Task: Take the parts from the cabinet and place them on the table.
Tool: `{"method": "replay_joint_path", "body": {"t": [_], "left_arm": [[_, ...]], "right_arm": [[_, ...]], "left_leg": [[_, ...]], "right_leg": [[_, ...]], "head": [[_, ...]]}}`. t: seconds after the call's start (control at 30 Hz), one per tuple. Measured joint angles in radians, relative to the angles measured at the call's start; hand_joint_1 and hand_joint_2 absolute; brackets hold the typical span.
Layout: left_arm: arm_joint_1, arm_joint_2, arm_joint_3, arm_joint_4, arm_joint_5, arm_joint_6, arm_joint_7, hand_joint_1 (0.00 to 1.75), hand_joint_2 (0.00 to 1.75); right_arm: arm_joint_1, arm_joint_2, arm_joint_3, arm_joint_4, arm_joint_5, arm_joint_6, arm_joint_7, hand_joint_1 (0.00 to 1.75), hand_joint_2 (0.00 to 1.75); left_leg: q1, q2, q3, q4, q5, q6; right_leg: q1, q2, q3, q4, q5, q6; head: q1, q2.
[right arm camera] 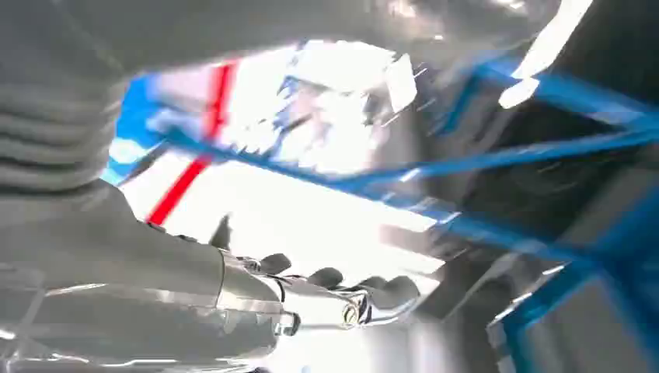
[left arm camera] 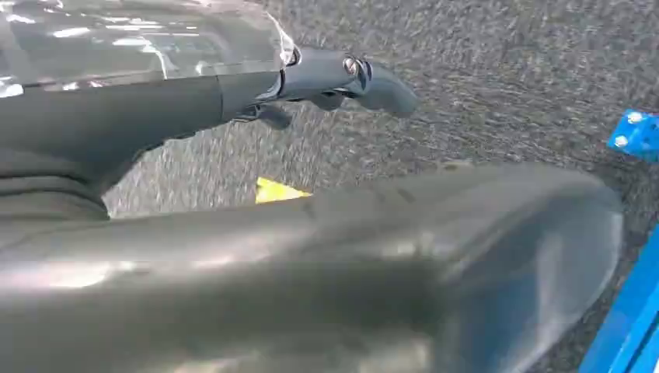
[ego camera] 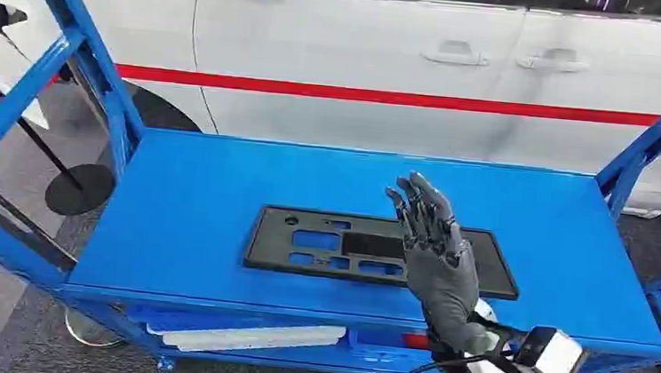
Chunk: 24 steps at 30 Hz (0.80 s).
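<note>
A flat black plastic part (ego camera: 323, 239) with several cut-outs lies in the middle of the blue cabinet top (ego camera: 184, 184). My right hand (ego camera: 433, 248) hovers over the part's right half with fingers spread, holding nothing. The hand hides a strip of the part. In the right wrist view the background is blurred, the right hand's fingers stretched out before the white car. My left hand (left arm camera: 326, 78) hangs over the grey carpet with its thumb stretched out and nothing in it.
A white car (ego camera: 364, 55) with a red stripe stands right behind the cabinet. Blue frame posts (ego camera: 95, 70) rise at both back corners. A lower shelf holds a pale flat part (ego camera: 253, 336). A blue cabinet foot (left arm camera: 637, 132) and a yellow mark (left arm camera: 276, 189) sit on the carpet.
</note>
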Motion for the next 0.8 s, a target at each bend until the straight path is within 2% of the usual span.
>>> {"method": "replay_joint_path", "body": {"t": [0.07, 0.1, 0.13, 0.17, 0.23, 0.27, 0.3, 0.33, 0.37, 0.4, 0.43, 0.47, 0.57, 0.63, 0.67, 0.73, 0.77, 0.8], "left_arm": [[0.004, 0.000, 0.000, 0.000, 0.000, 0.000, -0.006, 0.00, 0.00], [0.005, 0.000, 0.000, 0.000, 0.000, 0.000, -0.009, 0.00, 0.00], [0.007, 0.000, 0.000, 0.000, 0.000, -0.001, -0.010, 0.00, 0.00], [0.006, 0.000, 0.000, 0.000, 0.000, -0.002, -0.011, 0.00, 0.00], [0.007, -0.001, 0.000, 0.000, 0.000, -0.005, -0.011, 0.00, 0.00], [0.009, -0.003, 0.000, 0.000, -0.001, -0.008, -0.011, 0.00, 0.00], [0.010, -0.003, 0.000, 0.000, -0.001, -0.010, -0.011, 0.00, 0.00], [0.010, -0.003, 0.000, 0.000, -0.002, -0.011, -0.011, 0.00, 0.00], [0.010, -0.003, 0.000, 0.000, -0.003, -0.012, -0.011, 0.00, 0.00], [0.009, -0.003, 0.000, 0.000, -0.003, -0.013, -0.011, 0.00, 0.00], [0.009, -0.003, 0.000, 0.000, -0.003, -0.013, -0.011, 0.00, 0.00], [0.008, -0.003, -0.001, 0.000, -0.003, -0.013, -0.010, 0.00, 0.00], [0.010, -0.003, -0.002, 0.000, -0.004, -0.015, -0.009, 0.00, 0.00], [0.008, -0.009, -0.004, 0.000, -0.010, -0.016, -0.007, 0.00, 0.00], [0.008, -0.009, -0.006, 0.000, -0.012, -0.017, -0.006, 0.00, 0.00], [0.008, -0.009, -0.010, 0.000, -0.019, -0.017, 0.000, 0.00, 0.00], [0.008, -0.009, -0.012, 0.000, -0.023, -0.018, 0.002, 0.00, 0.00], [0.008, -0.009, -0.014, 0.000, -0.024, -0.019, 0.002, 0.00, 0.00]], "right_arm": [[0.021, -0.013, -0.006, 0.016, 0.045, -0.047, -0.003, 0.00, 1.75], [0.029, -0.022, -0.010, 0.020, 0.061, -0.061, -0.003, 0.00, 1.75], [0.035, -0.026, -0.013, 0.026, 0.070, -0.071, -0.003, 0.00, 1.75], [0.038, -0.030, -0.016, 0.029, 0.075, -0.074, -0.003, 0.00, 1.75], [0.053, -0.040, -0.024, 0.035, 0.088, -0.070, -0.003, 0.00, 1.75], [0.061, -0.047, -0.027, 0.037, 0.100, -0.064, -0.003, 0.00, 1.75], [0.069, -0.053, -0.032, 0.037, 0.122, -0.060, -0.003, 0.00, 1.75], [0.078, -0.059, -0.037, 0.037, 0.144, -0.056, -0.003, 0.00, 1.75], [0.087, -0.065, -0.041, 0.036, 0.175, -0.057, -0.004, 0.00, 1.75], [0.099, -0.073, -0.045, 0.031, 0.210, -0.060, -0.004, 0.00, 1.75], [0.110, -0.081, -0.048, 0.023, 0.234, -0.065, -0.004, 0.00, 1.75], [0.116, -0.086, -0.051, 0.020, 0.241, -0.067, -0.004, 0.00, 1.75], [0.132, -0.097, -0.060, 0.009, 0.273, -0.080, -0.004, 0.00, 1.75], [0.150, -0.108, -0.066, -0.005, 0.341, -0.119, -0.004, 0.00, 1.75], [0.157, -0.113, -0.070, -0.012, 0.372, -0.141, -0.004, 0.00, 1.75], [0.171, -0.122, -0.077, -0.016, 0.467, -0.203, -0.002, 0.00, 1.75], [0.183, -0.125, -0.077, -0.016, 0.525, -0.237, 0.000, 0.00, 1.75], [0.197, -0.128, -0.077, -0.016, 0.582, -0.270, 0.004, 0.00, 1.75]], "left_leg": [[0.001, 0.001, 0.004, -0.008, 0.000, -0.010], [-0.003, 0.002, 0.006, -0.005, -0.007, -0.018], [0.001, 0.003, 0.002, 0.014, -0.022, -0.021], [0.000, 0.003, -0.019, 0.064, -0.054, -0.020], [0.003, 0.003, -0.104, 0.239, -0.135, -0.023], [0.003, 0.003, -0.138, 0.305, -0.154, -0.024], [0.003, 0.003, -0.149, 0.323, -0.145, -0.024], [0.003, 0.003, -0.136, 0.291, -0.116, -0.023], [0.003, 0.003, -0.102, 0.221, -0.073, -0.020], [0.003, 0.003, -0.053, 0.120, -0.022, -0.016], [0.003, 0.003, -0.009, 0.029, 0.009, -0.011], [-0.002, 0.002, 0.003, 0.010, -0.009, -0.008], [-0.005, 0.002, 0.000, 0.010, -0.005, 0.003], [0.003, 0.003, 0.007, -0.005, 0.005, 0.019], [0.004, 0.003, 0.007, -0.008, 0.006, 0.024], [0.003, 0.004, 0.005, -0.007, 0.007, 0.025], [0.003, 0.004, 0.003, -0.007, 0.007, 0.026], [0.003, 0.004, 0.003, -0.006, 0.007, 0.025]], "right_leg": [[0.001, 0.002, -0.002, 0.001, -0.002, -0.007], [-0.010, 0.003, 0.006, -0.011, 0.003, -0.015], [-0.010, 0.000, 0.012, -0.016, 0.003, -0.019], [-0.009, -0.001, 0.015, -0.017, 0.001, -0.027], [-0.005, -0.004, 0.017, -0.015, -0.003, -0.032], [-0.003, -0.004, 0.017, -0.014, -0.003, -0.033], [-0.002, -0.004, 0.018, -0.013, -0.005, -0.034], [-0.001, -0.002, 0.020, -0.012, -0.007, -0.033], [-0.001, -0.001, 0.024, -0.011, -0.009, -0.031], [-0.001, 0.000, 0.029, -0.009, -0.013, -0.029], [-0.001, 0.000, 0.033, -0.007, -0.018, -0.025], [0.006, 0.001, 0.030, -0.002, -0.020, -0.020], [0.004, 0.003, 0.028, -0.003, -0.018, -0.007], [0.000, 0.003, 0.030, 0.008, -0.030, 0.006], [0.001, 0.003, 0.014, 0.042, -0.058, 0.011], [-0.008, 0.002, -0.062, 0.200, -0.140, 0.023], [-0.010, 0.002, -0.099, 0.274, -0.167, 0.026], [-0.011, 0.002, -0.119, 0.314, -0.171, 0.028]], "head": [[0.000, 0.000], [0.000, 0.000], [0.000, 0.000], [0.000, 0.000], [0.000, 0.000], [0.000, 0.000], [0.000, 0.000], [0.000, 0.000], [0.000, 0.000], [0.000, 0.000], [0.000, 0.000], [0.000, 0.000], [0.000, 0.000], [0.000, 0.000], [0.000, 0.000], [0.000, 0.000], [0.000, 0.000], [0.000, 0.000]]}}
